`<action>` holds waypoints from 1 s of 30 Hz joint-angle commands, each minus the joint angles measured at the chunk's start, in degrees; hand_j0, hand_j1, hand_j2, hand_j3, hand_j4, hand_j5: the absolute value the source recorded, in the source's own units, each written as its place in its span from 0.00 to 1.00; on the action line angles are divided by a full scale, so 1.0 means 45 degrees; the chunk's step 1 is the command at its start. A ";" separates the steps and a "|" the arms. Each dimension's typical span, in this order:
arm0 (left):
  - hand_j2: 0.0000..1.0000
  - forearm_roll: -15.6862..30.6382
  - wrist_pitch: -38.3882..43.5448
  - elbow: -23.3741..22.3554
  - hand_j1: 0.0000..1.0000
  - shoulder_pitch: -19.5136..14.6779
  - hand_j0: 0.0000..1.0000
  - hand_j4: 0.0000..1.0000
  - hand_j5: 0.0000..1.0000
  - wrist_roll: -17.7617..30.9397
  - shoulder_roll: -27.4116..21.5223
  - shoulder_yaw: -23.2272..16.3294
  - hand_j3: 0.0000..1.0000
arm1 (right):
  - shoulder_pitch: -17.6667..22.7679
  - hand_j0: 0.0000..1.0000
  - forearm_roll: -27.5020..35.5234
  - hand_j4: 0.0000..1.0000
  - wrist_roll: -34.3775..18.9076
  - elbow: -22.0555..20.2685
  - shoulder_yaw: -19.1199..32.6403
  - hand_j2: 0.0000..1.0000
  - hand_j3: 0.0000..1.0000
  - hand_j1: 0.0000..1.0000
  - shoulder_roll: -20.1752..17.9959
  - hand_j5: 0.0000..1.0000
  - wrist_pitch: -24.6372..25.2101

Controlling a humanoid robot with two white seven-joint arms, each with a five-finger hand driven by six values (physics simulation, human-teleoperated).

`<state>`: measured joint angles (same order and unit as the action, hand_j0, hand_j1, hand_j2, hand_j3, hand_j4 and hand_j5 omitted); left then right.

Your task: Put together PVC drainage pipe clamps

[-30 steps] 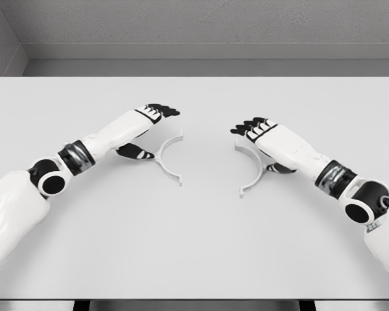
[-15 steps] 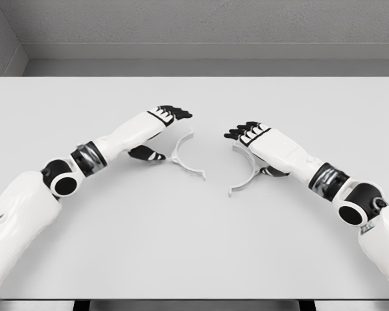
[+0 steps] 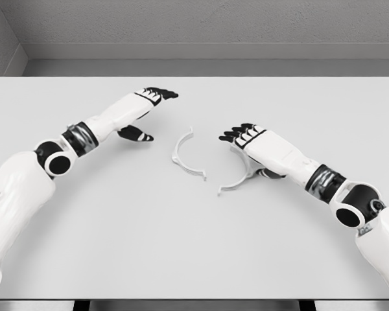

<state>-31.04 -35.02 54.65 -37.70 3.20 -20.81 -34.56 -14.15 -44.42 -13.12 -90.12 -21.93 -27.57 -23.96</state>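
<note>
Two white half-ring clamp pieces lie flat on the grey table (image 3: 194, 246). The left half (image 3: 183, 157) rests alone near the middle, its opening facing right. The right half (image 3: 235, 182) faces it with its opening to the left, and their lower ends are a short gap apart. My left hand (image 3: 152, 116) hovers up and to the left of the left half, fingers spread, holding nothing. My right hand (image 3: 245, 154) lies flat over the upper part of the right half, fingers extended and thumb behind the arc, not closed around it.
The table's back edge is separated by a strip of grey floor from a grey wall (image 3: 194, 26) at the top. Both forearms slant in from the lower corners.
My left hand has drawn back up and to the left, leaving the left half lying on the table. My right hand has slid further left along with the right half, narrowing the gap.
</note>
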 commanded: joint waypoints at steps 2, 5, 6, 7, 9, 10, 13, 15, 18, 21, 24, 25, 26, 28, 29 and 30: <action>1.00 0.0081 0.0003 -0.0347 1.00 -0.0020 1.00 1.00 1.00 -0.0007 0.0113 0.0005 1.00 | 0.0000 1.00 0.0067 1.00 -0.0093 -0.0149 0.0010 1.00 1.00 1.00 -0.0007 1.00 0.0032; 1.00 0.0081 0.0003 -0.0347 1.00 -0.0020 1.00 1.00 1.00 -0.0007 0.0113 0.0005 1.00 | 0.0156 1.00 0.0086 1.00 -0.0093 -0.0617 0.0050 1.00 1.00 1.00 -0.0065 1.00 0.0032; 1.00 0.0081 0.0003 -0.0405 1.00 -0.0059 1.00 1.00 1.00 -0.0007 0.0152 0.0005 1.00 | 0.0176 1.00 0.0086 1.00 -0.0093 -0.0656 0.0127 1.00 1.00 1.00 -0.0143 1.00 0.0032; 1.00 0.0081 0.0003 -0.0756 1.00 -0.0254 1.00 1.00 1.00 0.0012 0.0405 0.0005 1.00 | 0.0234 1.00 0.0106 1.00 -0.0093 -0.0676 0.0167 1.00 1.00 1.00 -0.0163 1.00 0.0032; 1.00 0.0081 0.0003 -0.1382 1.00 -0.0566 1.00 1.00 1.00 -0.0007 0.0777 -0.0015 1.00 | 0.0273 1.00 0.0184 1.00 -0.0093 -0.0735 0.0206 1.00 1.00 1.00 -0.0456 1.00 0.0032; 1.00 0.0081 0.0003 -0.1421 1.00 -0.0644 1.00 1.00 1.00 -0.0007 0.0777 0.0004 1.00 | 0.0293 1.00 0.0204 1.00 -0.0093 -0.0968 0.0206 1.00 1.00 1.00 -0.0573 1.00 0.0032; 1.00 0.0081 0.0003 -0.1655 1.00 -0.0918 1.00 1.00 1.00 -0.0007 0.0991 -0.0015 1.00 | 0.0566 1.00 0.0204 1.00 -0.0112 -0.1360 0.0460 1.00 1.00 1.00 -0.0729 1.00 0.0032; 1.00 0.0062 0.0003 -0.1968 1.00 -0.1133 1.00 1.00 1.00 -0.0007 0.1245 -0.0034 1.00 | 0.0742 1.00 0.0204 1.00 -0.0112 -0.1633 0.0460 1.00 1.00 1.00 -0.0729 1.00 0.0032; 1.00 0.0062 0.0003 -0.2261 1.00 -0.1328 1.00 1.00 1.00 -0.0007 0.1636 -0.0113 1.00 | 0.0898 1.00 0.0223 1.00 -0.0112 -0.1750 0.0343 1.00 1.00 1.00 -0.0710 1.00 0.0012; 1.00 0.0062 0.0003 -0.2261 1.00 -0.1328 1.00 1.00 1.00 -0.0007 0.1656 -0.0171 1.00 | 0.1074 1.00 0.0223 1.00 -0.0132 -0.2023 0.0343 1.00 1.00 1.00 -0.0710 1.00 0.0032; 1.00 0.0062 0.0003 -0.2280 1.00 -0.1328 1.00 1.00 1.00 -0.0007 0.1792 -0.0210 1.00 | 0.1094 1.00 0.0243 1.00 -0.0327 -0.2121 0.0323 1.00 1.00 1.00 -0.0690 1.00 0.0032; 1.00 0.0062 0.0003 -0.2280 1.00 -0.1328 1.00 1.00 1.00 -0.0007 0.1871 -0.0327 1.00 | 0.1094 1.00 0.0243 1.00 -0.0327 -0.2160 0.0303 1.00 1.00 1.00 -0.0671 1.00 0.0032; 1.00 0.0062 0.0003 -0.2280 1.00 -0.1328 1.00 1.00 1.00 -0.0007 0.1871 -0.0347 1.00 | 0.1094 1.00 0.0243 1.00 -0.0327 -0.2160 0.0303 1.00 1.00 1.00 -0.0671 1.00 0.0032; 1.00 0.0062 0.0003 -0.2300 1.00 -0.1328 1.00 1.00 1.00 -0.0007 0.1871 -0.0347 1.00 | 0.1074 1.00 0.0204 1.00 -0.0347 -0.2121 0.0303 1.00 1.00 1.00 -0.0632 1.00 0.0032; 1.00 0.0062 0.0003 -0.2417 1.00 -0.1348 1.00 1.00 1.00 -0.0007 0.1871 -0.0347 1.00 | 0.1074 1.00 0.0204 1.00 -0.0347 -0.2121 0.0303 1.00 1.00 1.00 -0.0612 1.00 0.0032; 1.00 0.0062 0.0003 -0.2554 1.00 -0.1348 1.00 1.00 1.00 -0.0007 0.1871 -0.0347 1.00 | 0.1074 1.00 0.0204 1.00 -0.0347 -0.2102 0.0303 1.00 1.00 1.00 -0.0612 1.00 0.0032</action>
<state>-31.12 -35.02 43.79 -43.86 3.20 -12.47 -36.14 -9.32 -43.73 -14.62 -99.56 -20.59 -30.39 -23.87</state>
